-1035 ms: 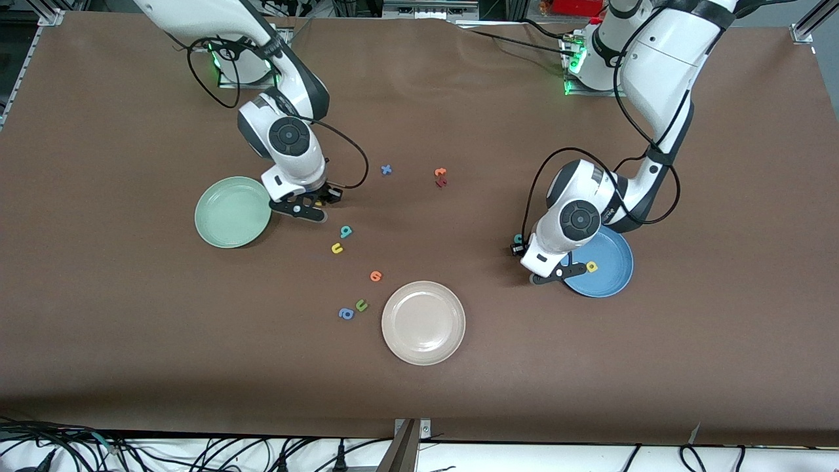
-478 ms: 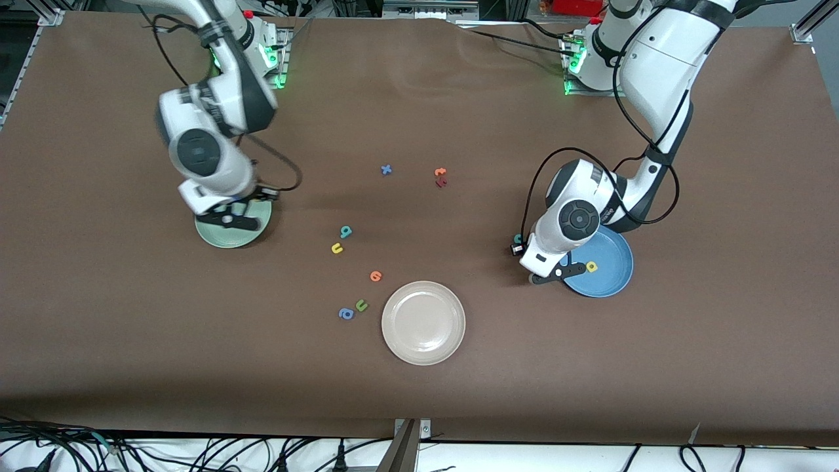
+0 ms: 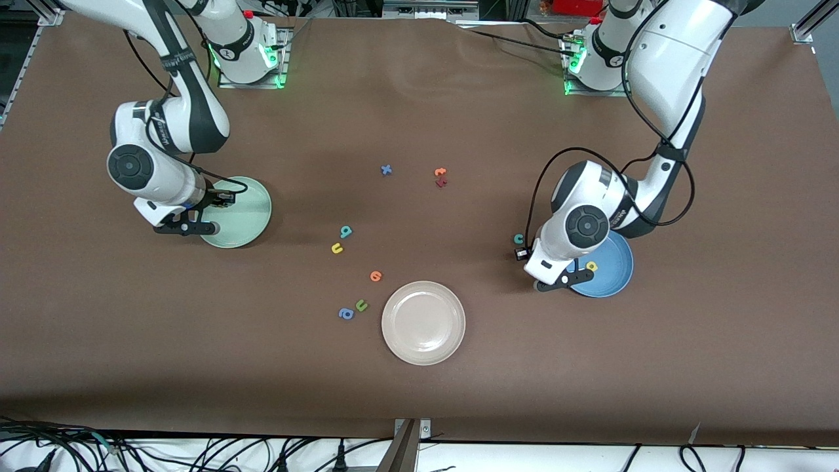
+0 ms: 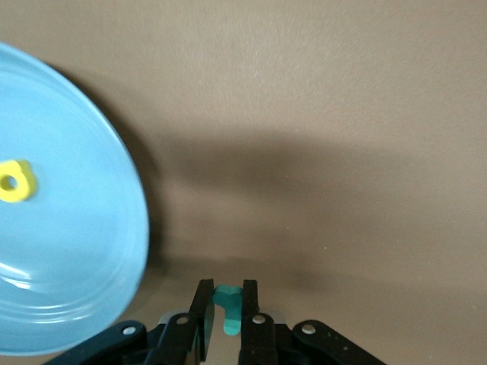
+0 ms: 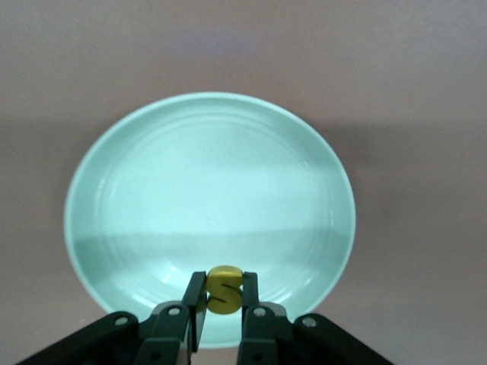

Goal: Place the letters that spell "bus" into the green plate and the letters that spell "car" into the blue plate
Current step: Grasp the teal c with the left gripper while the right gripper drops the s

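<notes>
Right gripper [image 5: 224,304] clamps yellow "s" [image 5: 224,289] at green plate [image 5: 152,198] rim; may bounce out. Left gripper [image 4: 226,319] clamps teal "r" [image 4: 227,307] beside blue plate [image 4: 68,251]; thin pinch could slip.

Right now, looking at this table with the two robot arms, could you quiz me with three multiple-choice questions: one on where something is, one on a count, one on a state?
1. Where does the yellow "a" lie?
A. in the blue plate
B. in the beige plate
C. on the bare table

2. How many plates stand on the table?
A. two
B. three
C. four

3. What does the right gripper hold over the green plate?
A. nothing, its fingers stand wide
B. an orange letter
C. the yellow "s"

Answers:
1. A: the front view and the left wrist view both show it on blue.
2. B: green, beige and blue.
3. C: the right wrist view shows the fingers pinching it. The left gripper, beside the blue plate, likewise pinches the small teal letter.
</notes>
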